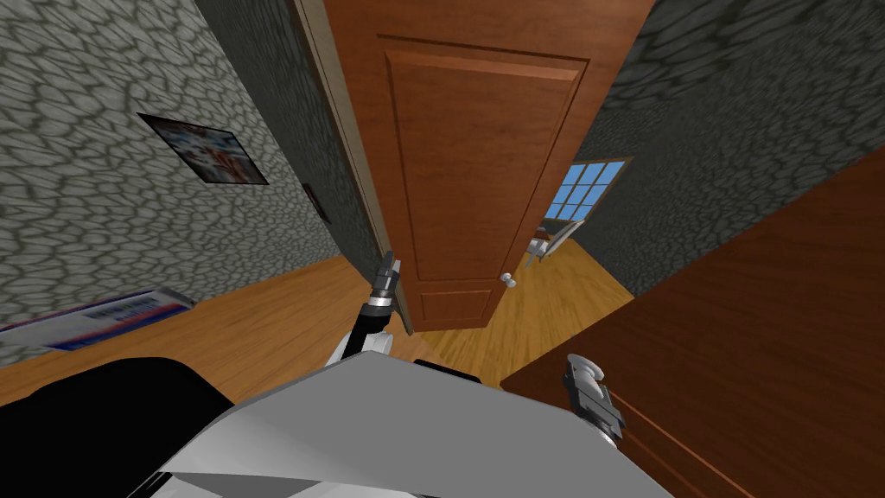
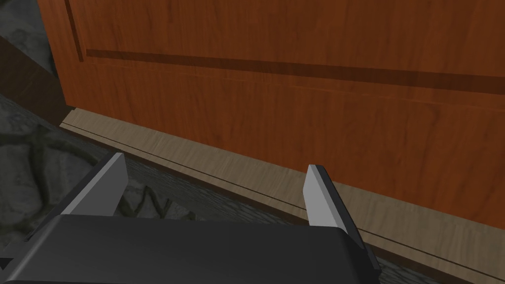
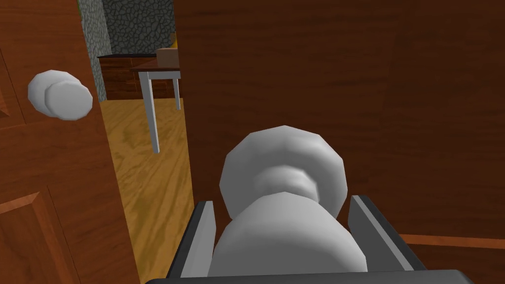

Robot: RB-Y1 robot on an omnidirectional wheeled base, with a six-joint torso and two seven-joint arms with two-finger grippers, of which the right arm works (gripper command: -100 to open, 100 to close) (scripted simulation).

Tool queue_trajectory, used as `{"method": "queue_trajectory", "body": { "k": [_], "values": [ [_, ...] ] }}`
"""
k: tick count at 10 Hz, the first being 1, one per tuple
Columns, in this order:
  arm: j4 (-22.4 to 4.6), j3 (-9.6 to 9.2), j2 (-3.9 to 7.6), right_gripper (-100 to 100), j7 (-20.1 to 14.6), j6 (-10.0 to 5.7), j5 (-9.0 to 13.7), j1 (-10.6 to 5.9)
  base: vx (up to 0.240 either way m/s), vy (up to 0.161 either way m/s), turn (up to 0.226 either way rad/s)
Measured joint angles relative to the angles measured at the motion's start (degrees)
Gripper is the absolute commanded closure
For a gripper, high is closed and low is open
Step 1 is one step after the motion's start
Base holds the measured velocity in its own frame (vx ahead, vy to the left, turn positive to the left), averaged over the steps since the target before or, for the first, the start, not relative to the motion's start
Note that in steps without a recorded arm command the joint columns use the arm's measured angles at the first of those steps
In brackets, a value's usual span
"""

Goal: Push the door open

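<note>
Holds left gripper (image 2: pixel 217 172), jaws spread, just beside the door (image 1: pixel 484 156) at its hinge edge, ready to push, with right gripper (image 3: pixel 282 199) clamped on a white knob (image 3: pixel 281 167) right of the door.

Head camera steeply down, wrist cameras close up, all sharing the door (image 1: pixel 484 173).

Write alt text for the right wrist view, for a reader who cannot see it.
The right gripper is shut on a white knob on a dark brown door, a finger against each side. Beside it stands a reddish door with a second knob, and the gap between them shows a wooden floor and a white-legged table.
</note>
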State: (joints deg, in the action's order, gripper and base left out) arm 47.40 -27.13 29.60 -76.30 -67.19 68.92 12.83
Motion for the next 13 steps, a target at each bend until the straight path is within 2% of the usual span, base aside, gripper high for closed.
{"method": "queue_trajectory", "body": {
  "k": [3,4,5,6,8,10,11,12,13],
  "values": [
    [0.3,2.78,-0.86,100,2.5,0.95,1.6,-0.55,0.04,-0.042,0.093],
    [-2.1,3.75,-1.86,100,2.4,0.83,2.0,-2.07,0.041,-0.052,0.073],
    [-0.7,4.7,-1.68,100,3.4,1.42,2.7,-1.56,0.058,-0.049,0.096],
    [-2.8,5.75,-2.64,100,3.8,1.42,3.2,-3.1,0.049,-0.051,0.084],
    [-1.9,7.85,-3.11,100,5.6,2.21,4.6,-3.15,0.032,-0.06,0.088],
    [-2.7,9.9,-3.72,100,6.8,2.84,5.7,-4.12,0.06,-0.069,0.134],
    [-4.2,11.22,-4.61,100,7.6,2.93,6.5,-5.1,0.051,-0.073,0.071],
    [-3.4,12.38,-4.75,100,8.7,3.45,7.2,-5.09,0.04,-0.063,0.091],
    [-4.6,13.71,-5.22,100,9.4,3.73,7.8,-6.18,0.065,-0.076,0.132]
  ]
}}
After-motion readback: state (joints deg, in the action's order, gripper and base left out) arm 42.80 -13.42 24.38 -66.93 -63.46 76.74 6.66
